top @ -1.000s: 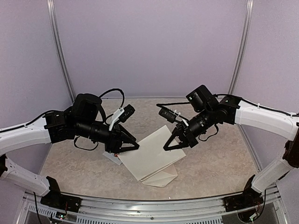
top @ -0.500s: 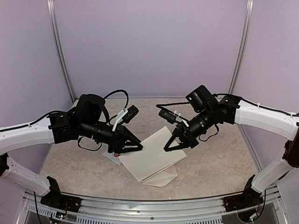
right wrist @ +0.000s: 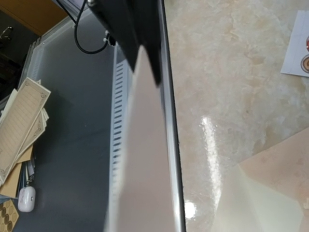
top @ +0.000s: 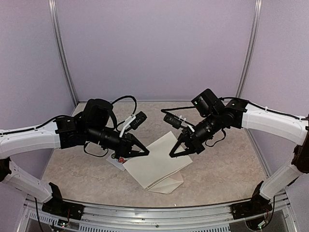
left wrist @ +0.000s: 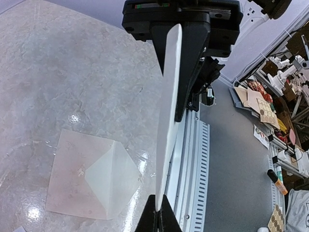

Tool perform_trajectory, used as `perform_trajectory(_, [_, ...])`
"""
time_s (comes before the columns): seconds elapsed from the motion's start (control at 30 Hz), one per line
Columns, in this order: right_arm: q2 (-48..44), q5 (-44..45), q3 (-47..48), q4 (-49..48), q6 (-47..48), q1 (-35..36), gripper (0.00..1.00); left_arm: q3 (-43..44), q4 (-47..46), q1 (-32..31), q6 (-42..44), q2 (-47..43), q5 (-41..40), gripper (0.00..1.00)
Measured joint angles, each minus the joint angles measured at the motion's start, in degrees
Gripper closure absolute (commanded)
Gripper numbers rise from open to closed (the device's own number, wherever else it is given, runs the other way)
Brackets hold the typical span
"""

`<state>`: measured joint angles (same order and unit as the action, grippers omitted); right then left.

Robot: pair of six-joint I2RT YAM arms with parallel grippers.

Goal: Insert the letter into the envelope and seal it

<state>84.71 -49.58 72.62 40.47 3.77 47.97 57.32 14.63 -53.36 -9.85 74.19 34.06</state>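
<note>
Print and border on the letter cannot be made out in any view. The overhead camera shows only a plain pale face. Both wrist cameras meet the sheet edge-on, as a thin pale blade, and in the right wrist view it is blurred and cut off at the bottom of the frame. That blur also hides the right arm's own fingertips there.

The envelope is mostly covered from above, with only a corner peeking out past the near edge of the sheet. The left wrist view shows more of it. It lies flat on the marbled table below the sheet, pinkish with a paler triangular part. Whether that flap lies open or folded over is hard to judge.

A strip of round stickers is largely hidden under the left arm, and only its end shows.

The letter hangs in the air above the table, stretched between the two arms and apart from the surface. It looks flat, stiff and folded, and larger than the envelope beneath it.

The left gripper is pinched tight on the sheet's left edge, its fingertips meeting around the paper. The right gripper is clamped narrow on the opposite edge, with the paper running between its dark fingers.
</note>
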Motion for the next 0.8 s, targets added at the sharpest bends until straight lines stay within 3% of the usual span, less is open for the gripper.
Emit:
perform_trajectory(0.47, [0.4,4.7,1.9,2.1,0.4,0.3,1.0,-0.2,-0.2,0.0,-0.1,0.2,-0.9,1.0])
perform_trajectory(0.5, [0.4,5.0,2.1,2.2,0.4,0.3,0.91,-0.3,-0.5,0.0,-0.2,0.2,-1.4,1.0])
perform_trajectory(0.6, [0.3,5.5,2.4,2.0,-0.5,0.3,0.5,-1.3,-1.8,0.0,-0.9,0.2,-3.5,1.0])
perform_trajectory(0.63, [0.3,5.5,2.4,1.7,-1.2,0.3,0.42,-1.8,-2.2,0.0,-1.2,0.2,-4.0,1.0])
perform_trajectory(0.73, [-0.6,5.5,2.3,-0.8,-3.0,0.6,0.27,-2.8,-2.7,0.0,-2.0,0.2,-4.3,1.0])
perform_trajectory(0.8, [-2.6,5.4,1.4,-3.9,-4.5,0.8,0.24,-3.1,-2.9,0.0,-2.5,0.2,-4.4,1.0])
